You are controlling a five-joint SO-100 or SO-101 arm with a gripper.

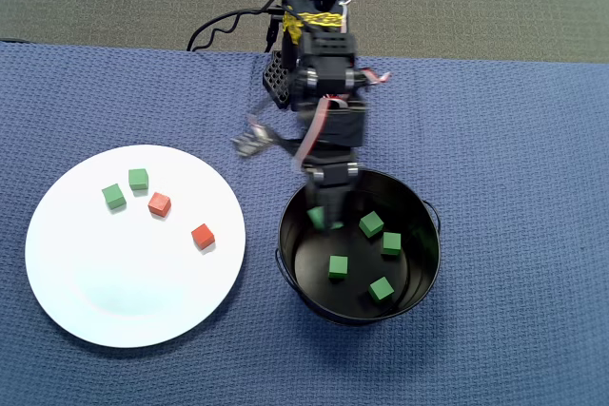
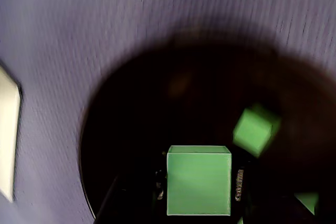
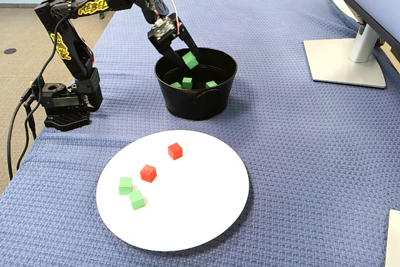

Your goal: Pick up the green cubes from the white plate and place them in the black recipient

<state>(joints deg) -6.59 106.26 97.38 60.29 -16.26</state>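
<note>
My gripper (image 3: 189, 60) hangs over the far-left rim of the black bucket (image 3: 197, 101) and is shut on a green cube (image 2: 198, 179), held above the bucket's inside. The overhead view shows the gripper (image 1: 324, 214) at the bucket's (image 1: 419, 282) upper left edge. Several green cubes (image 1: 371, 224) lie on the bucket's bottom. The white plate (image 1: 124, 311) lies to the left with two green cubes (image 1: 114, 197) (image 1: 139, 179) and two red cubes (image 1: 159, 203) (image 1: 202, 236).
The arm's base (image 3: 62, 107) stands at the table's left edge in the fixed view, with cables behind it. A monitor stand (image 3: 344, 60) is at the far right. A blue woven cloth (image 3: 300, 154) covers the table.
</note>
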